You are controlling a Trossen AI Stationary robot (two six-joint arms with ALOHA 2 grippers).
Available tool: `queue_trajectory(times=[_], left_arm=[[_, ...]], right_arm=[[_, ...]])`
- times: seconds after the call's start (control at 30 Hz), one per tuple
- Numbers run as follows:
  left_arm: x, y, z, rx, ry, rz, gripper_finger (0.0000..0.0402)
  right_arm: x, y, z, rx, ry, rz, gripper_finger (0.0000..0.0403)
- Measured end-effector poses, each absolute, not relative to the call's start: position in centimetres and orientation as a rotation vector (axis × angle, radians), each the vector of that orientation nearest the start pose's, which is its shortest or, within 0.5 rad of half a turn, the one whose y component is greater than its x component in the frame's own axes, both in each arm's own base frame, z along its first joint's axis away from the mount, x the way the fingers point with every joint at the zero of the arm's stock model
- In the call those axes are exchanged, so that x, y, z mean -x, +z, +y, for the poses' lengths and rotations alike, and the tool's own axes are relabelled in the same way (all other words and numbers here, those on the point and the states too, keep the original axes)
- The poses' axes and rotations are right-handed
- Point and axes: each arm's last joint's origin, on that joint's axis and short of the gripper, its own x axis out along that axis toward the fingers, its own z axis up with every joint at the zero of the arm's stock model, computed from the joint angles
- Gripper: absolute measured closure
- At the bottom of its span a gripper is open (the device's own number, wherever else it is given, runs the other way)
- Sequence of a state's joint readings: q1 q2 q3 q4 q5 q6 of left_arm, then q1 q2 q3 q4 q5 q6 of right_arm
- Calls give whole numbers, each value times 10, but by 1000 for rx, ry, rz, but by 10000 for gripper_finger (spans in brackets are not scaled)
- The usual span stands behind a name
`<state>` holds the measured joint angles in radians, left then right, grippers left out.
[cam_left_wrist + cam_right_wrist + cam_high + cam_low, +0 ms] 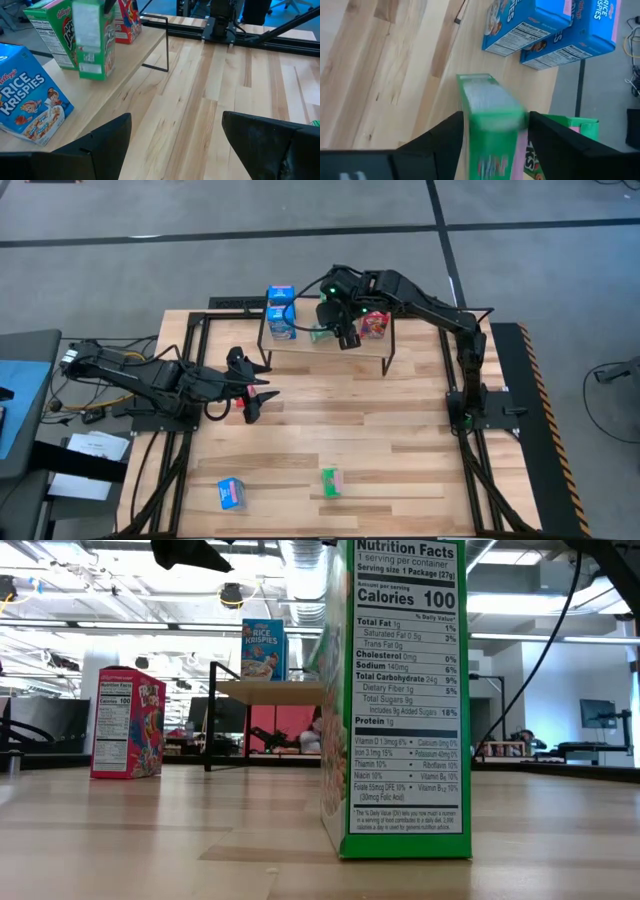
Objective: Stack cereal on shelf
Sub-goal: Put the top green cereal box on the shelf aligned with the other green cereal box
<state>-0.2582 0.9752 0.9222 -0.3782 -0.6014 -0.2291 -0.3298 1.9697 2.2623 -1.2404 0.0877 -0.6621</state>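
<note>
Robotics lab: open ceiling with ducts (300,565) and strip lights, grey taped floor (300,230), monitors (598,715) beyond the wooden tabletop (400,440).

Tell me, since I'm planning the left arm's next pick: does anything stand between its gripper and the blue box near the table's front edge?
Yes: a red cereal box stands on the table below the open left gripper, on the side toward the blue box.

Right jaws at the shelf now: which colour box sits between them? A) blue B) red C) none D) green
D: in the right wrist view a green cereal box stands upright between the right gripper jaws on the shelf, beside the two blue boxes.
</note>
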Motion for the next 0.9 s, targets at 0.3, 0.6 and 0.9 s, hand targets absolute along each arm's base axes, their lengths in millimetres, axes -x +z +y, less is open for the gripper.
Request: queue_trajectory(times=[0.3, 0.6, 0.9], left_arm=[[-200, 331, -36, 44, 380, 352, 99], [-200, 331, -36, 44, 380, 352, 99], [-200, 331, -36, 44, 380, 352, 99]], right_arm=[[-377, 399, -133, 517, -117, 1005, 153], [-380, 404, -118, 525, -98, 988, 153], [-386, 404, -94, 557, -61, 981, 153]])
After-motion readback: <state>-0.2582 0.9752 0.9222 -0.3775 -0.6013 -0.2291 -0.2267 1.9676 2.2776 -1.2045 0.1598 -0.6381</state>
